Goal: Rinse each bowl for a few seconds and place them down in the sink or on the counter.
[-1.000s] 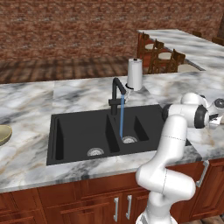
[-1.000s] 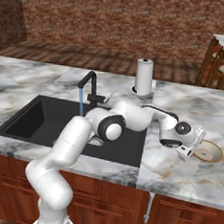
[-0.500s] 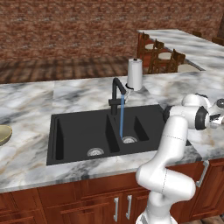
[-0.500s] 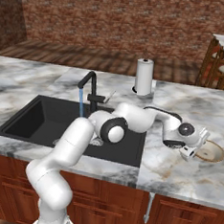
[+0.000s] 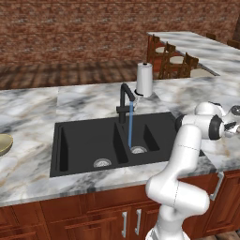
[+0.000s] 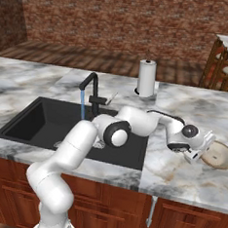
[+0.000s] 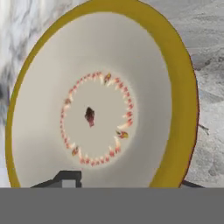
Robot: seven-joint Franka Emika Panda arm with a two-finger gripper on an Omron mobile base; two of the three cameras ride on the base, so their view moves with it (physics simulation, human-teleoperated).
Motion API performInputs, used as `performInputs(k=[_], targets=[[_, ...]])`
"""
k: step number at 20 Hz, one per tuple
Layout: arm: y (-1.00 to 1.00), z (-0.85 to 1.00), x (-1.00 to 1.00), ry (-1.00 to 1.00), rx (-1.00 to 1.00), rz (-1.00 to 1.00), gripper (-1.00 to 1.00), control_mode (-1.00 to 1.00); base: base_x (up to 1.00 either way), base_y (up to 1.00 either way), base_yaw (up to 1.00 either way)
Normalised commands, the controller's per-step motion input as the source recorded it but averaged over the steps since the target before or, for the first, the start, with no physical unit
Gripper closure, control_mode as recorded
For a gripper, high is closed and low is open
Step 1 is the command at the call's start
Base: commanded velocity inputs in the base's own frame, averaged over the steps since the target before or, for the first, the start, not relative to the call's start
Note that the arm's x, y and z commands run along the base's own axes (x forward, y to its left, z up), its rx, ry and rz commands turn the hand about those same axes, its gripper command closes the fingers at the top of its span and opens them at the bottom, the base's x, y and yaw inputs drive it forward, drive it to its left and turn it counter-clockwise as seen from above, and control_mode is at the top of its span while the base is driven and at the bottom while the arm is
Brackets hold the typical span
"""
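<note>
A bowl (image 6: 221, 154) with a yellow rim and cream inside lies on the marble counter (image 6: 174, 175) right of the black sink (image 6: 27, 118). In the hand view this bowl (image 7: 100, 65) looms close, yellow-rimmed with a ring of red specks. My gripper (image 6: 196, 153) is at its left rim. The gripper (image 7: 127, 183) straddles that rim with jaws partly drawn in: one fingertip (image 7: 68, 178) is inside, well apart from the wall, and the other just outside. A second, olive-tan bowl (image 5: 3, 143) sits on the counter far left of the sink (image 5: 84, 140).
Water runs from the black gooseneck faucet (image 5: 124, 96) into one basin. A white paper-towel roll (image 5: 144, 79) stands behind the sink. Wooden chairs (image 5: 171, 61) and another counter lie beyond. The counter's front edge is close below the hand.
The hand has slid slightly right toward the bowl's rim, and its jaws have narrowed from wide open to roughly half.
</note>
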Motion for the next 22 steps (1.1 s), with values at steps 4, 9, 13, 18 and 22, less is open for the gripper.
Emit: performInputs(k=[4, 9, 13, 18, 22], targets=[[0.00, -0.02, -0.08, 0.00, 0.03, 0.00, 1.00, -1.00, 0.00, 0.00, 0.00], [0.04, 0.00, -0.12, -0.01, 0.00, 0.00, 1.00, -1.00, 0.00, 0.00, 0.00], [0.07, 0.17, -0.21, -0.06, 0.00, 0.00, 1.00, -1.00, 0.00, 0.00, 0.00], [0.25, 0.49, -0.49, -0.03, 0.00, 0.04, 1.00, -1.00, 0.00, 0.00, 0.00], [0.48, 0.54, -0.62, -0.06, -0.01, 0.05, 1.00, -1.00, 0.00, 0.00, 0.00]])
